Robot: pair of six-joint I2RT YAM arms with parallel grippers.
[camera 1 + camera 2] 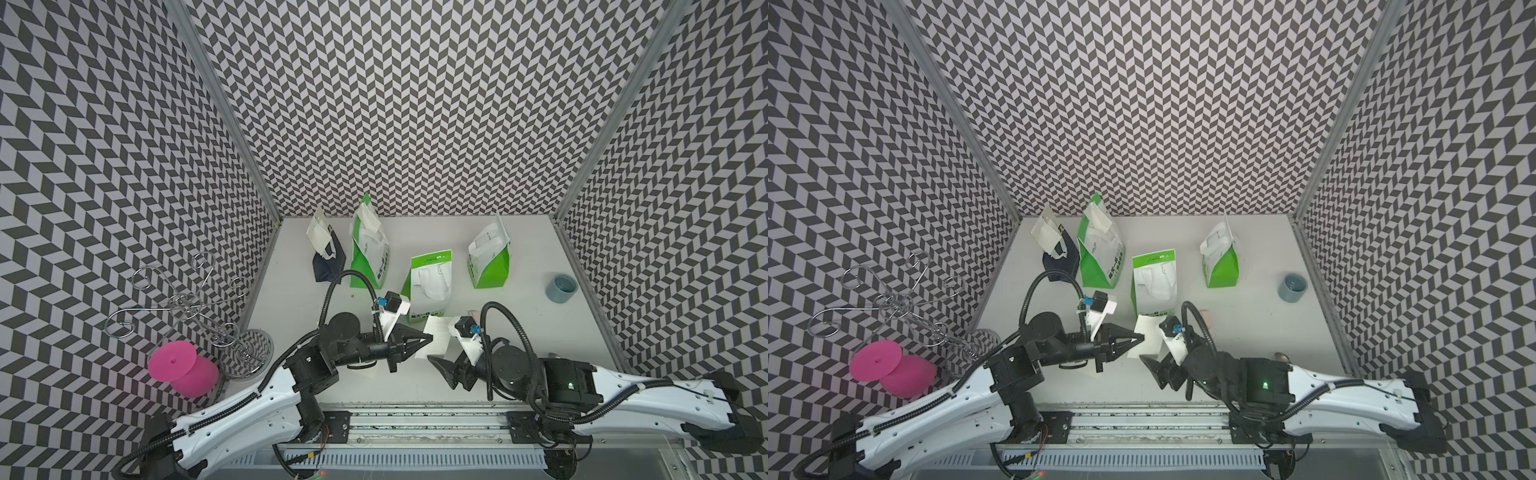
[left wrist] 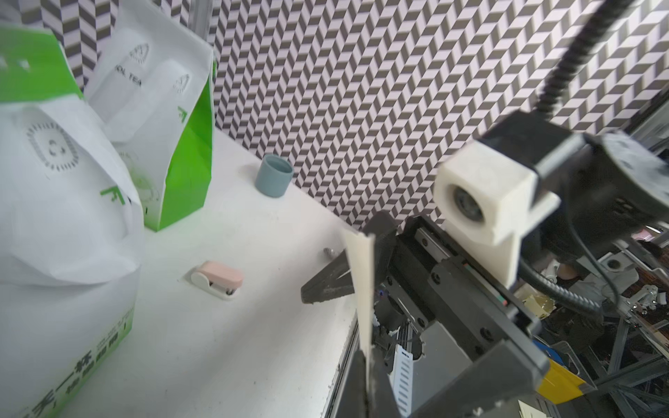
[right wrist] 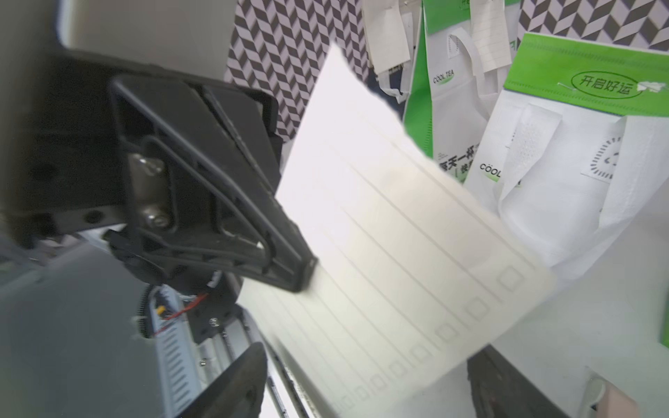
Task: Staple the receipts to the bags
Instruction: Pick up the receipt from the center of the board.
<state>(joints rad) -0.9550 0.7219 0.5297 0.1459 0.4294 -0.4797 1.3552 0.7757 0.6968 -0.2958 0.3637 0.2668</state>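
Left gripper (image 1: 429, 338), jaws pressed flat together on the left edge of the receipt (image 1: 438, 332), the slip held clear of the table (image 1: 519, 332). Right gripper (image 3: 365, 353), jaws spread wide to either side of the same slip, clamped on nothing. Long axis of the slip pointing away from the robot's base and a little rightward, far end right at the foot of the centre bag (image 1: 430, 278); touching or not, impossible to tell. Bag's printed face turned toward the robot, green band at its top, no slip on it. Target therefore dead ahead of the held receipt and near: probably a lift and a short push forward to lay paper against that band. Stapler (image 2: 217, 280) on the table just right of the bag's foot, beside the right wrist, well apart from the left claw. Right arm nearer, but left arm soon the free one: the likelier one to fetch it.
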